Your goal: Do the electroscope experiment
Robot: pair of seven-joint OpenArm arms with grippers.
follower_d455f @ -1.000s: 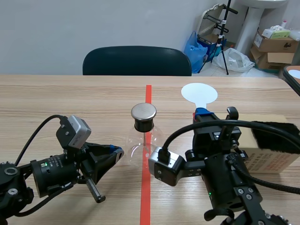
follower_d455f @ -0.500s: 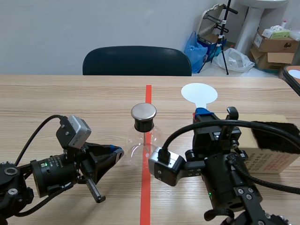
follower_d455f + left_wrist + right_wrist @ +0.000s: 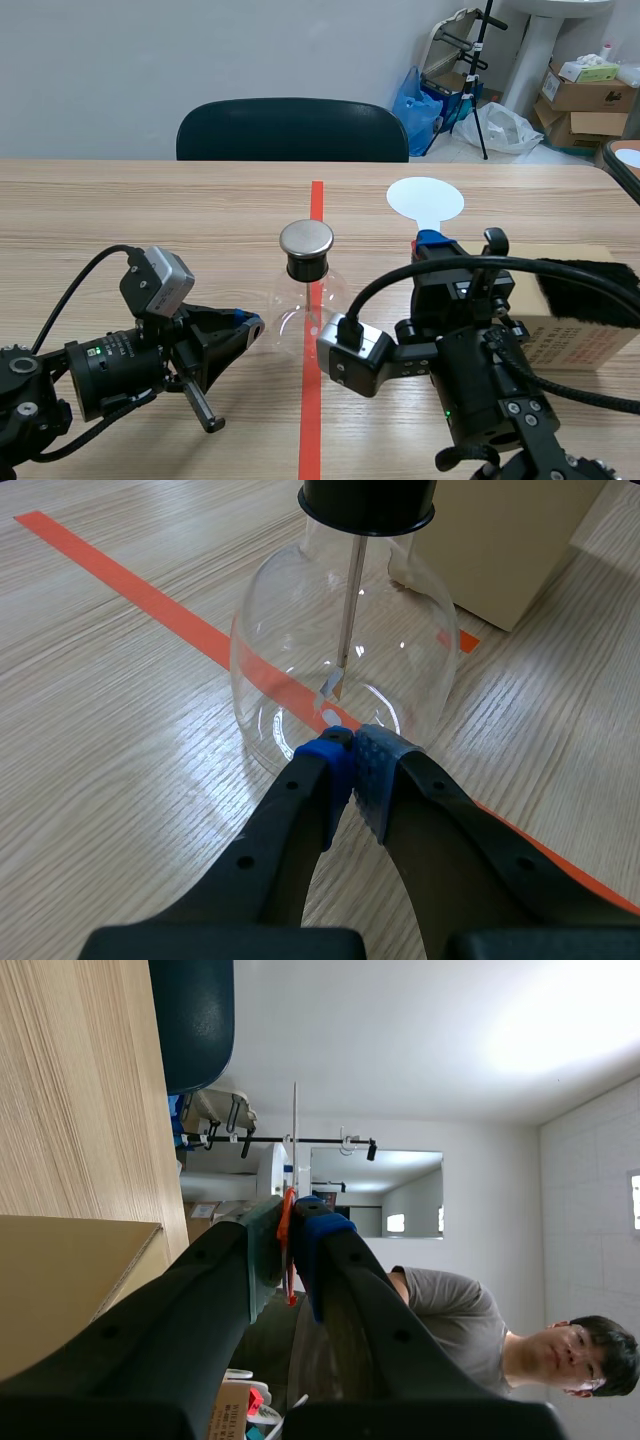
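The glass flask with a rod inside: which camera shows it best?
The left wrist view: the glass flask fills it, its rod and foil tip clear. The scene view shows the flask faint below its metal cap, rod indistinct. The right wrist view misses it.

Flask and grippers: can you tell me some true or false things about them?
1. The flask stands upright on the red tape. True.
2. The left gripper is wide open. False: it is shut, with its tips at the flask's base.
3. The right gripper holds a white paddle flat. True.
4. The flask's stopper is white. False: it is black, under a metal cap.
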